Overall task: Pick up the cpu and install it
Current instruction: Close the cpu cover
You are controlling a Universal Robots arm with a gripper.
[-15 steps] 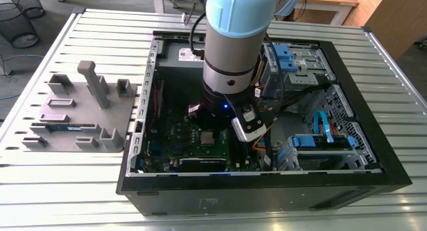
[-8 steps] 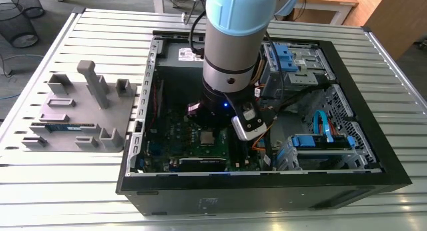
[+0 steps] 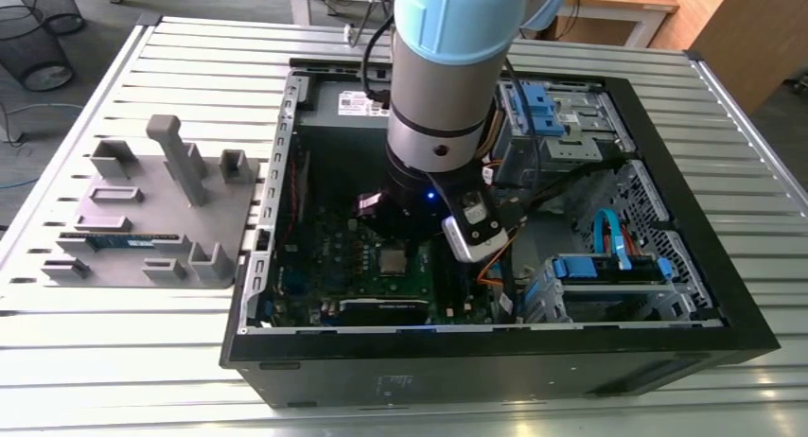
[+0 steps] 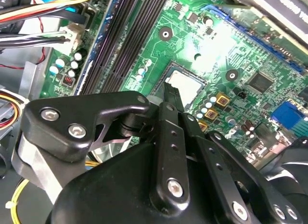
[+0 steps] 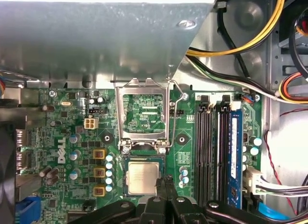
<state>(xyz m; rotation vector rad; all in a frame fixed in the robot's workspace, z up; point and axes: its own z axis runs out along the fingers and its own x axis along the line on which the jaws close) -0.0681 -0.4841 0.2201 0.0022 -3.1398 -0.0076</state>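
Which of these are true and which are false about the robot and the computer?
1. The cpu lies in its socket on the green motherboard. True.
2. The gripper hovers over the grey fixture plate. False: it is inside the open computer case, over the motherboard, right by the cpu.
3. The socket's metal frame is flipped up, open. True.
4. The gripper's fingers are spread wide apart. False: they are shut together with nothing between them.
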